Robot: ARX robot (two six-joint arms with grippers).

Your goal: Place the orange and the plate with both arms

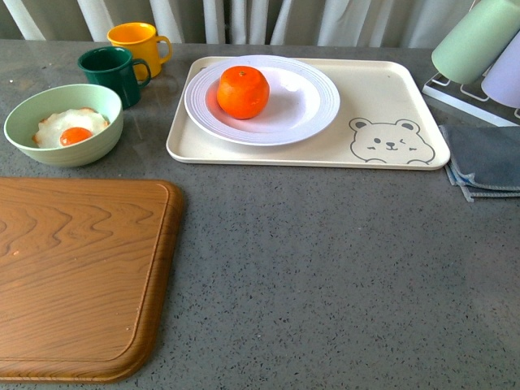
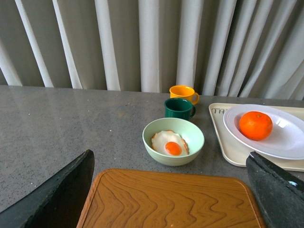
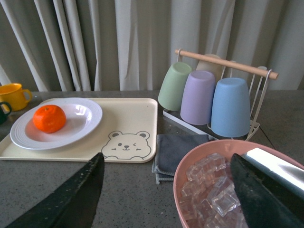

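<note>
Grey counter [image 1: 325, 268] — orange [image 1: 243, 91] on plate [image 1: 262, 99], mugs [image 1: 122, 61] beside; both grippers' jaws apart.

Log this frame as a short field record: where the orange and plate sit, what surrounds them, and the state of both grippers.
orange: resting on the plate
plate: on the bear tray, toward its left end
left of the tray: green mug, yellow mug, bowl with fried egg
front left: wooden board, bare
left gripper: jaws open, holding nothing
right gripper: jaws open, holding nothing
</note>
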